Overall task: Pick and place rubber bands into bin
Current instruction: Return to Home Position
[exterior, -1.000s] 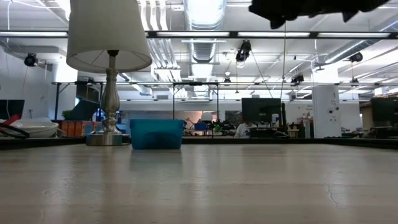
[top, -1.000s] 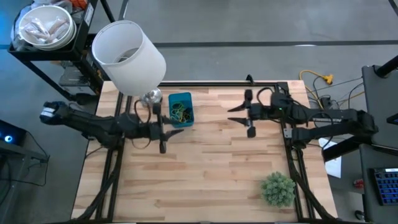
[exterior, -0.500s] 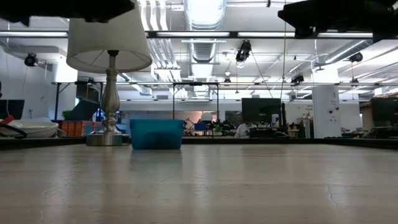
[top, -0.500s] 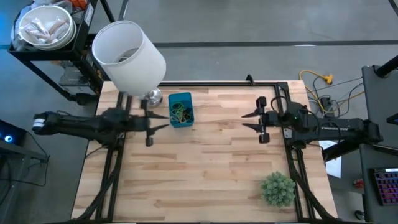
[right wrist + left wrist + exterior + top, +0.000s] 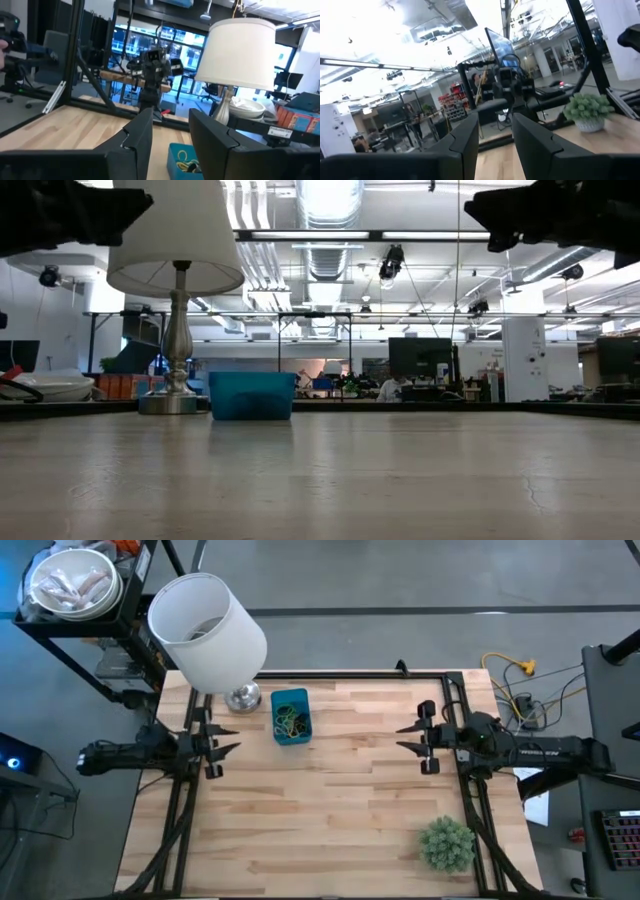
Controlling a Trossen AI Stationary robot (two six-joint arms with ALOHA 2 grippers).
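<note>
Seeing thin green/yellow rubber bands (image 5: 288,722) tangled in rectangular blue plastic bin (image 5: 291,693); reading left jaws, right jaws parted, empty.

wooden table (image 5: 330,810), white lamp shade (image 5: 207,632) tilted over its far-left corner, silver lamp base (image 5: 243,697) beneath, bushy green plant (image 5: 446,844) near right, bowl (image 5: 73,582) on a cart far left

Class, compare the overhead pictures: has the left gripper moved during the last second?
Yes. The left gripper has pulled back toward the left edge of the table, away from the blue bin.
</note>
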